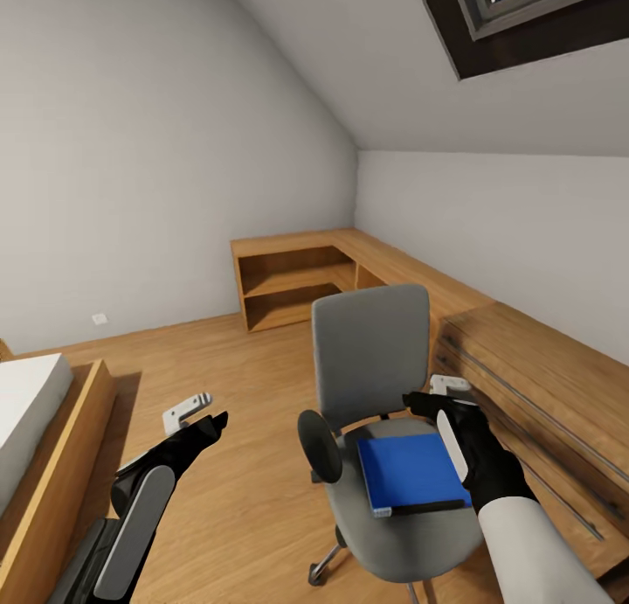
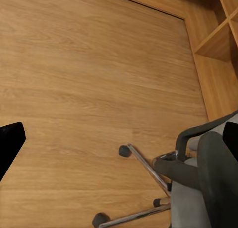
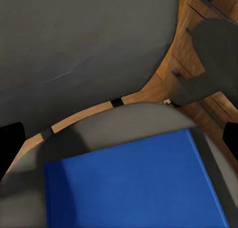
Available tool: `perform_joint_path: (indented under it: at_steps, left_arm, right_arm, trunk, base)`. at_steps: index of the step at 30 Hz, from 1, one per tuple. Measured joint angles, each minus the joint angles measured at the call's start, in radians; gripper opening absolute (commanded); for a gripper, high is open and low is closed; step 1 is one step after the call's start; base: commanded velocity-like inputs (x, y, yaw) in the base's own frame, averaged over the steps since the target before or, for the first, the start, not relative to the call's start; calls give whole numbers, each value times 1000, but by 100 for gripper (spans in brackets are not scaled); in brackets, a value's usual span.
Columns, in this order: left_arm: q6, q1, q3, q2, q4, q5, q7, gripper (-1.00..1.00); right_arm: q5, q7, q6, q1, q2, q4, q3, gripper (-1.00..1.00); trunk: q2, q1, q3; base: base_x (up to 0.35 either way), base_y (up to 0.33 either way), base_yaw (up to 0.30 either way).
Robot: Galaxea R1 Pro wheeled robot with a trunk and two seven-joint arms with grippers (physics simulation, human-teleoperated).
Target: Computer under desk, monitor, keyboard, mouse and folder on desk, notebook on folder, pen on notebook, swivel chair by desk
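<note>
Head view looks down on a chair (image 1: pixel 376 394) standing on the wood floor (image 1: pixel 245 412), its grey back toward the far corner and a blue folder (image 1: pixel 411 471) lying flat on the seat, nearer the backrest. The right pincer (image 1: pixel 434 400) hovers over the back right part of the seat, just beyond the folder's far corner and not touching it; whether its fingers are spread or closed I cannot tell from here. The right wrist view looks down past two dark fingertips (image 3: pixel 11 143) set wide apart at the picture's edges, so that pincer is released, with the folder (image 3: pixel 134 186) and the grey seat and backrest (image 3: pixel 84 44) between them. The left pincer (image 1: pixel 194 413) hangs over bare floor to the left of the chair, well apart from it, grasping nothing; the left wrist view shows its fingertips (image 2: pixel 10 143) far apart over the floor, beside the chair's chrome legs and casters (image 2: pixel 141 176). A wood cabinet (image 1: pixel 542 403) with bar handles stands just right of the chair, low open shelves (image 1: pixel 293 285) fill the far corner, and a bed (image 1: pixel 35 429) sits at the left.
</note>
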Motion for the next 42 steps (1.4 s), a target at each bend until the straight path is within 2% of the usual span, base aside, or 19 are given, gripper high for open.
perform_joint_path:
  at_steps: [8,18,42]
  left_arm:
    - [-1,0,-1,-2,0,0,0,100]
    - [-1,0,2,-1,0,0,0,100]
    - [-1,0,3,-1,0,0,0,100]
  right_arm:
    - [5,1,-10,0,-1,16,0,100]
    - [6,1,-76,0,-13,52,1,100]
    - [6,-1,-89,0,-18,39,-1,100]
  trunk:
    - [-49,27,-22]
    - [-119,65,-54]
    - [-287,157,-129]
  base:
    - [0,0,11]
    - [0,0,1]
    - [0,0,0]
